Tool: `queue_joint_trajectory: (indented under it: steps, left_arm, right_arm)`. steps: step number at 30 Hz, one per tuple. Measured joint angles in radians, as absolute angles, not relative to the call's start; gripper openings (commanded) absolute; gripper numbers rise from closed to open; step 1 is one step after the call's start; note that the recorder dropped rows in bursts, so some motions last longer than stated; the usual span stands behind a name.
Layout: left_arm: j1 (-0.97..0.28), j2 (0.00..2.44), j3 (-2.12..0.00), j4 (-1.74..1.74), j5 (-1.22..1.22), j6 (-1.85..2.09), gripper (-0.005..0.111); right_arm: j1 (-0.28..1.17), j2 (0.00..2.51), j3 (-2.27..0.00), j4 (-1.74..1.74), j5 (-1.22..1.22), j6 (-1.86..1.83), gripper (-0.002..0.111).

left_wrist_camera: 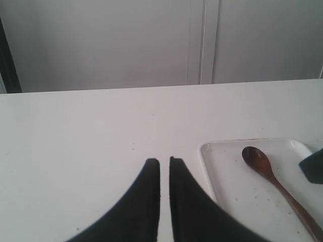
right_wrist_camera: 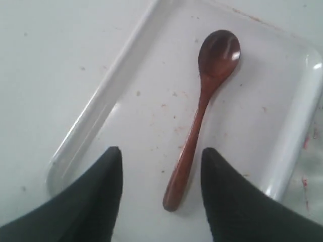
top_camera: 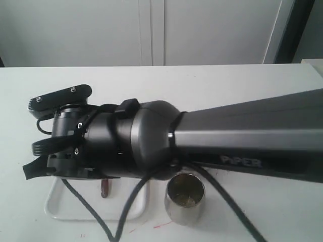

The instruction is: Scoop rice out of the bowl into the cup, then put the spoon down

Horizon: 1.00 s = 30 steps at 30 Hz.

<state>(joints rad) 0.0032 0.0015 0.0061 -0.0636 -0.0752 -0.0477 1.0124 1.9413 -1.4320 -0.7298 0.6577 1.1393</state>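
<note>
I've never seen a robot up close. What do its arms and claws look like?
The right arm is dark grey: a rounded joint shell, then a link marked PiPER in pale letters. Black cables loop beneath. The left gripper and right gripper each have two black fingers curving to narrow tips.

Inspection is recording one wooden spoon (right_wrist_camera: 202, 116) lying on one white tray (right_wrist_camera: 101, 101), with one steel cup (top_camera: 184, 199) standing at the lower centre of the exterior view, all resting on one white table (top_camera: 202, 80). One dark robot arm (top_camera: 242, 136) is crossing the middle of that same view. Two grippers are registering, one in each wrist view: the left gripper (left_wrist_camera: 164, 161) and the right gripper (right_wrist_camera: 161, 149); loose specks on the tray are proving too small to count.
</note>
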Motion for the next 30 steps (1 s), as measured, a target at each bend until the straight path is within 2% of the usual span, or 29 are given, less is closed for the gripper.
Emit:
queue_joint_trajectory:
  steps: [4,8,12,17,25,30]
  left_arm:
    - [0.003,0.001,0.006,-0.064,-0.075,-0.048,0.014]
    - [0.003,0.001,0.006,-0.064,-0.075,-0.048,0.014]
    - [0.003,0.001,0.006,-0.064,-0.075,-0.048,0.014]
    - [0.003,0.001,0.006,-0.064,-0.075,-0.048,0.014]
    - [0.003,0.001,0.006,-0.064,-0.075,-0.048,0.014]
    - [0.003,0.001,0.006,-0.064,-0.075,-0.048,0.014]
  right_arm:
    - [1.048,1.843,-1.364,-0.784,0.660,1.118,0.046]
    - [1.062,1.636,-1.166,-0.842,0.657,1.113,0.042]
    - [1.062,1.318,-0.918,-0.913,0.679,1.111,0.041]
    - [1.062,0.973,-0.763,-0.864,0.684,1.054,0.041]
    - [1.064,0.550,-0.712,-0.681,0.738,0.646,0.041]
    - [1.064,0.452,-0.712,-0.658,0.742,0.591,0.041]
